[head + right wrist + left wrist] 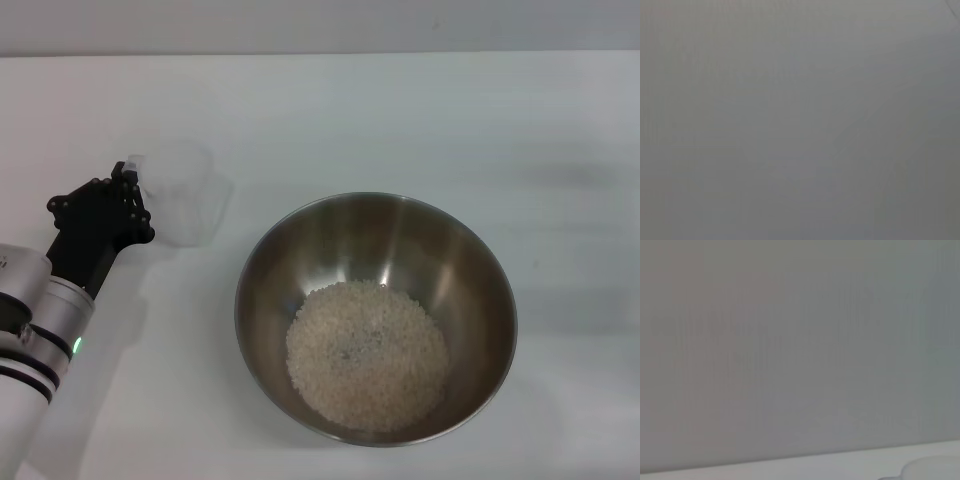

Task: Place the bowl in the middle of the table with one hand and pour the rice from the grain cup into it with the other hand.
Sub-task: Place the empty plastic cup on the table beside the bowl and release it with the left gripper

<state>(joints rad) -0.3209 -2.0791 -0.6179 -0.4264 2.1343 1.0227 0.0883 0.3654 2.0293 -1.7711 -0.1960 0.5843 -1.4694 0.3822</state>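
The steel bowl [470, 262] stands in the middle of the white table [400, 110]. A heap of white rice [366, 352] lies in its bottom. The translucent grain cup [180, 195] stands upright and looks empty, left of the bowl and a little farther back. My left gripper [118, 188] is nearly closed on the cup's left side. In the left wrist view only a pale rim of the cup [932, 469] shows. My right gripper is out of view, and the right wrist view shows only a plain grey surface.
My left arm's silver wrist [40, 320] with its green light lies over the table's near left corner. The table's far edge [320, 53] meets a grey wall.
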